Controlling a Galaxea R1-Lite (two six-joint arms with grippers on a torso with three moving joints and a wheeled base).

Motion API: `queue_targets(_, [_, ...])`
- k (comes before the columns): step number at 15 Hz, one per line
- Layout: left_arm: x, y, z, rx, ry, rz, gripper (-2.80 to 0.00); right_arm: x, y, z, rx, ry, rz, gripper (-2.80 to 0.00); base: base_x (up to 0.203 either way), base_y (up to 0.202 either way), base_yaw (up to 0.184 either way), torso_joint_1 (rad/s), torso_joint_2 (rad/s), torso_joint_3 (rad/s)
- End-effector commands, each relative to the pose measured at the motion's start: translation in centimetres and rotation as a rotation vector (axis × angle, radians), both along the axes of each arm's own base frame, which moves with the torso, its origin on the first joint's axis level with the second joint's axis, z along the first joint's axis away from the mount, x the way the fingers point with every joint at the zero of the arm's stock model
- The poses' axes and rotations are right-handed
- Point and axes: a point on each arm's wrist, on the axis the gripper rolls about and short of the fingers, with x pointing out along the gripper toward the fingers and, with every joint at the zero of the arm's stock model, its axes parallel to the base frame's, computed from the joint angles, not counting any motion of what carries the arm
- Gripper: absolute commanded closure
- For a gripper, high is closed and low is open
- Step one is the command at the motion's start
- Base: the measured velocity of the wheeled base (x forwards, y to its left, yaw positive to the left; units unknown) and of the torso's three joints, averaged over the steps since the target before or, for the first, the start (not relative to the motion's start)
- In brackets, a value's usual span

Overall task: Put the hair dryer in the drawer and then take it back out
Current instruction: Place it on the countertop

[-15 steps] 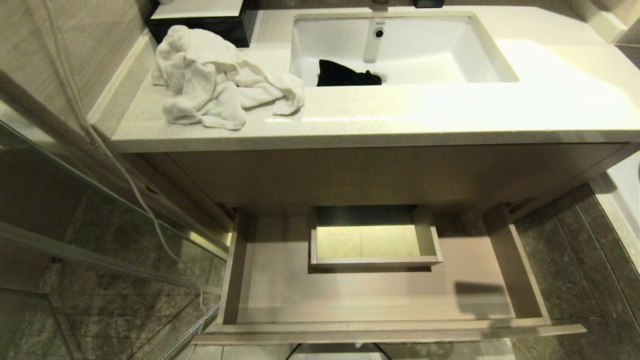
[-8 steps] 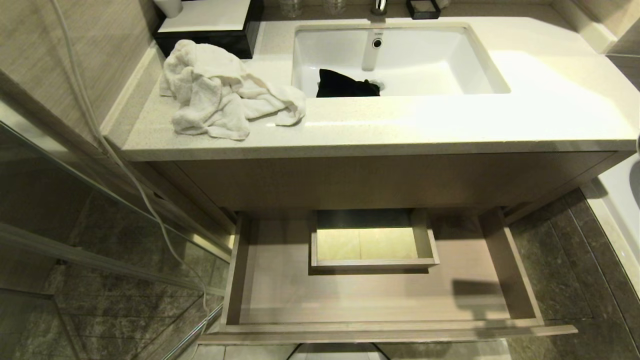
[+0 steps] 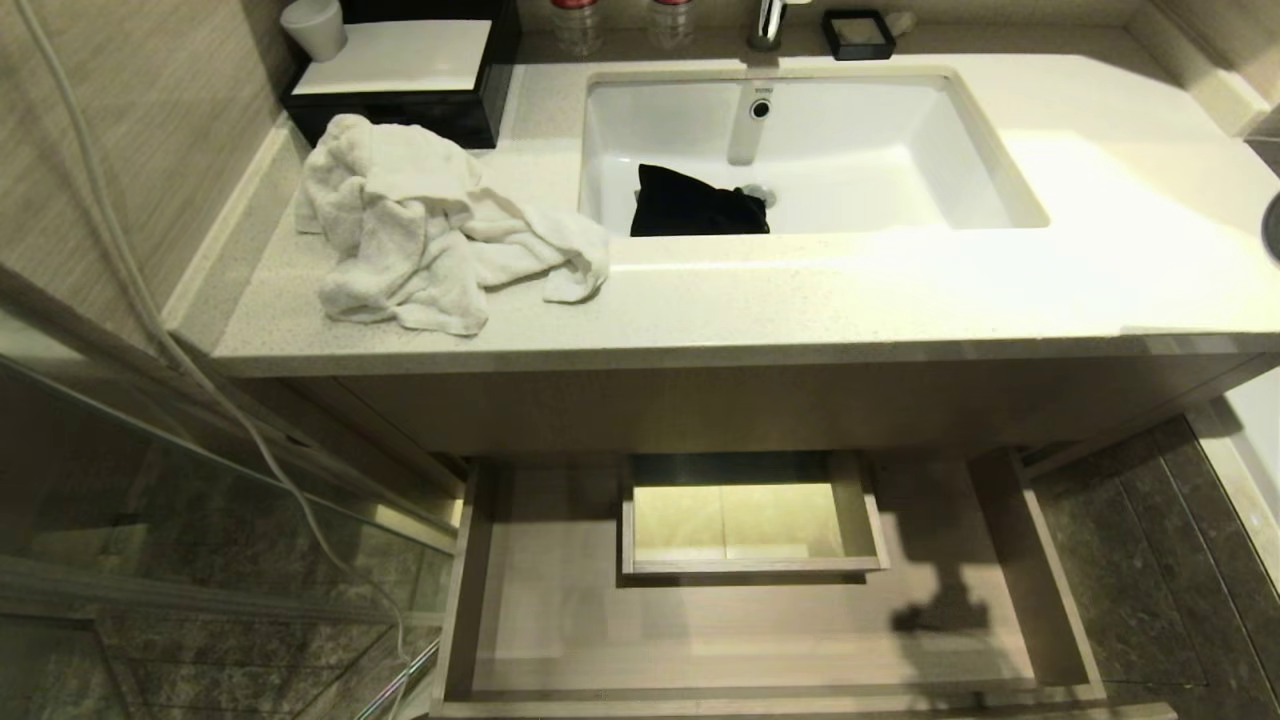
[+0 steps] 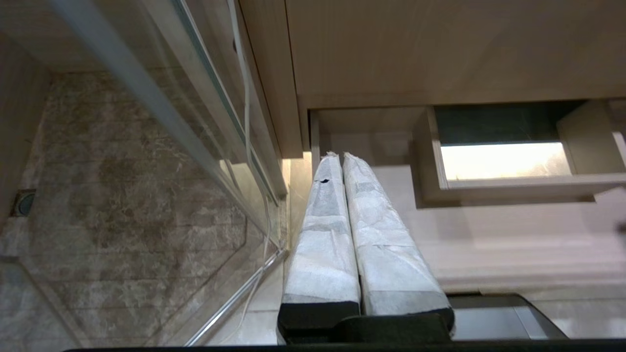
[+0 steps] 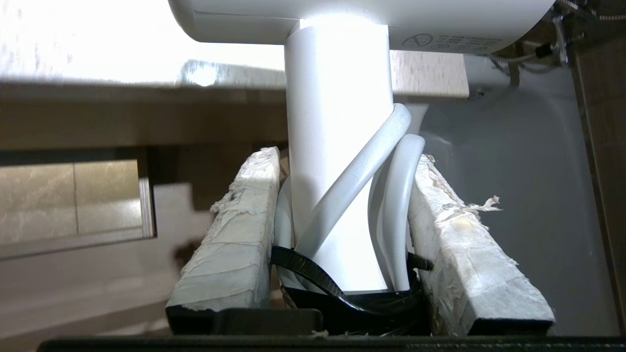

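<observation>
Both padded fingers [image 5: 234, 230] of the right pincer [image 5: 342, 176] clamp the hair dryer [image 5: 337, 146] handle and cord, the open drawer [image 5: 73, 288] lying beyond it; left pincer [image 4: 342, 156] pressed together.

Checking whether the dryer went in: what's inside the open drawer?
Inside the drawer only its boxed cutout and a shadow show, no dryer. Its front edge is at the bottom of the head view.

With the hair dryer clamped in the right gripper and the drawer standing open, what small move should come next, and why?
Probably carry the hair dryer, gripped at its handle by the right gripper, toward the countertop: the drawer lies empty.
</observation>
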Motion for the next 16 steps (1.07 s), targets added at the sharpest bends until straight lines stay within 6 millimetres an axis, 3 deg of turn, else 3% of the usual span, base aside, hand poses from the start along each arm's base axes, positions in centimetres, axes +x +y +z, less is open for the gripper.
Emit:
queue_targets(1, [0.0, 0.0, 0.0, 0.000, 0.001, 0.000, 0.00, 2.8, -0.7, 0.8, 0.007, 0.031, 0.000, 0.00, 0.000, 0.000, 0.000, 0.303, -0.06, 0.260])
queue_targets(3, [0.0, 0.0, 0.0, 0.000, 0.001, 0.000, 0.00, 4.3, -1.1, 1.7, 0.005, 0.027, 0.001, 0.00, 0.000, 0.000, 0.000, 0.304, -0.07, 0.233])
queue_targets(7, [0.0, 0.0, 0.0, 0.000, 0.001, 0.000, 0.00, 10.2, -2.7, 3.9, -0.003, 0.030, -0.001, 0.00, 0.000, 0.000, 0.000, 0.277, -0.09, 0.188])
queue_targets(12, [0.0, 0.0, 0.0, 0.000, 0.001, 0.000, 0.00, 16.1, -4.5, 3.0, 0.018, 0.101, 0.070, 0.00, 0.000, 0.000, 0.000, 0.036, -0.01, 0.027])
queue_targets(15, [0.0, 0.0, 0.0, 0.000, 0.001, 0.000, 0.00, 18.3, -4.7, 2.7, 0.052, 0.127, 0.280, 0.00, 0.000, 0.000, 0.000, 0.000, 0.00, 0.000])
queue_targets(16, [0.0, 0.0, 0.0, 0.000, 0.001, 0.000, 0.00, 18.6, -5.3, 2.4, 0.058, 0.145, 0.278, 0.00, 0.000, 0.000, 0.000, 0.000, 0.00, 0.000])
